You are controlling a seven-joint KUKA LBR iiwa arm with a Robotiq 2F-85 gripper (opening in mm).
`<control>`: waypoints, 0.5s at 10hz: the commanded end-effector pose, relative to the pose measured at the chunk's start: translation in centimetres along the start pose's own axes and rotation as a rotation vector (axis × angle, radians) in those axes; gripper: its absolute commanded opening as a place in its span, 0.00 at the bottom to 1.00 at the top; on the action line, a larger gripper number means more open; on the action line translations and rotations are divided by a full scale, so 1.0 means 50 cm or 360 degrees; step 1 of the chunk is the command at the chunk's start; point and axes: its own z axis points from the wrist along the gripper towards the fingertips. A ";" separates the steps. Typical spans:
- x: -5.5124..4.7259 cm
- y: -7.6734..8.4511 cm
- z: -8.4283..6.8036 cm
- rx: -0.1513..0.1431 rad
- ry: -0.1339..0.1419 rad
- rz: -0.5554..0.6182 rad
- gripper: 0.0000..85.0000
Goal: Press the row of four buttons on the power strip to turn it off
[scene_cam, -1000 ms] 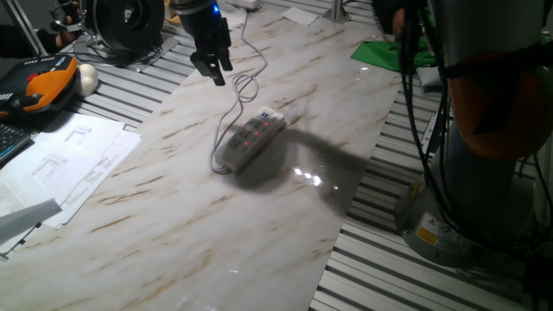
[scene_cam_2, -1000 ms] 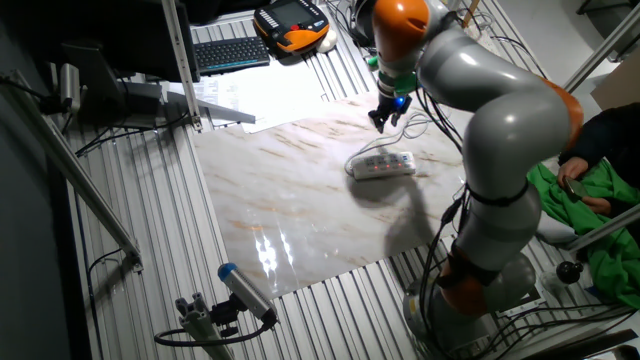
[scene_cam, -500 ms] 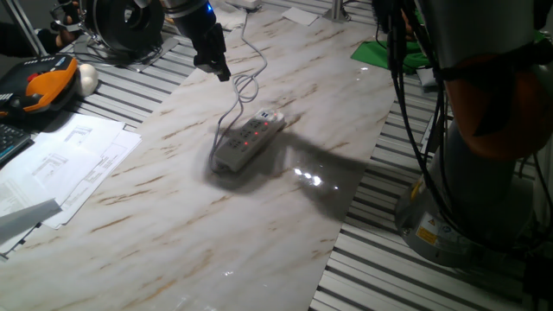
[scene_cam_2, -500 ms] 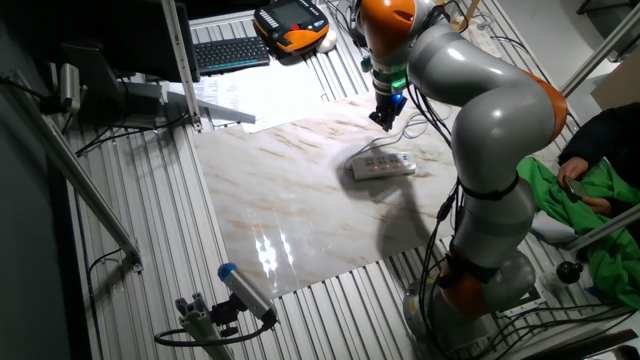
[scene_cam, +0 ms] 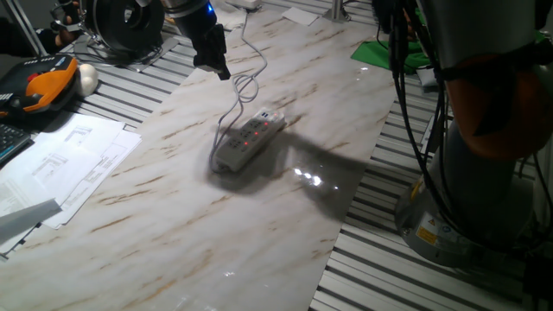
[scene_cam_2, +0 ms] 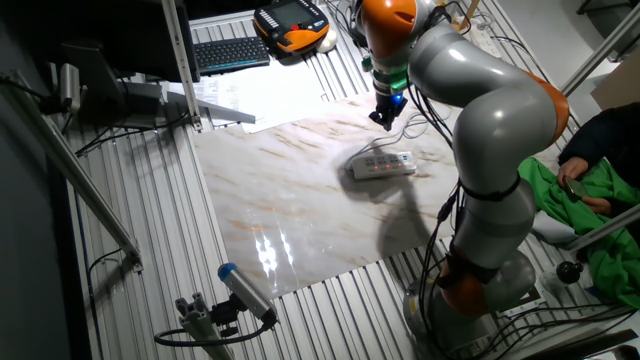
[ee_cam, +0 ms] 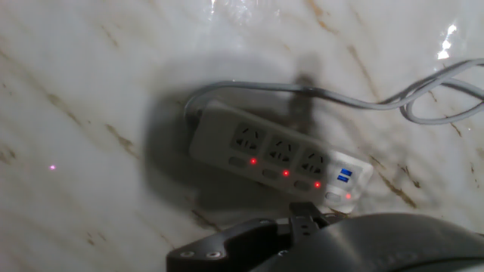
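Observation:
The white power strip [scene_cam: 248,141] lies on the marble slab [scene_cam: 173,225], and its cord [scene_cam: 244,86] loops off toward the back. Red lights mark the row of buttons [scene_cam: 252,134] along its top. My gripper [scene_cam: 216,66] hangs in the air above the slab, beyond the strip's far end and apart from it. The other fixed view shows the gripper [scene_cam_2: 384,120] above and behind the strip [scene_cam_2: 382,165]. In the hand view the strip [ee_cam: 280,162] lies below with several buttons [ee_cam: 286,173] lit red. Only my hand's dark housing [ee_cam: 318,242] shows there, and the fingertips are hidden.
Loose papers [scene_cam: 69,164] and an orange-and-black pendant [scene_cam: 39,86] lie left of the slab. A green cloth [scene_cam: 389,53] sits at the back right. The arm's base [scene_cam: 484,173] stands to the right. A keyboard [scene_cam_2: 230,50] lies on the slatted table.
Over the last second my gripper stayed in about the same place. In the last half second nothing visibly moved.

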 end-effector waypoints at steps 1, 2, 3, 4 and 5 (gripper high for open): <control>0.000 0.000 0.000 -0.0002 0.0001 -0.0008 0.00; 0.000 0.000 0.000 -0.0002 0.0001 -0.0010 0.00; 0.000 0.000 0.000 -0.0005 0.0000 -0.0011 0.00; 0.000 0.000 0.000 -0.0007 -0.0001 -0.0019 0.00; 0.000 0.000 0.000 -0.0007 -0.0001 -0.0016 0.00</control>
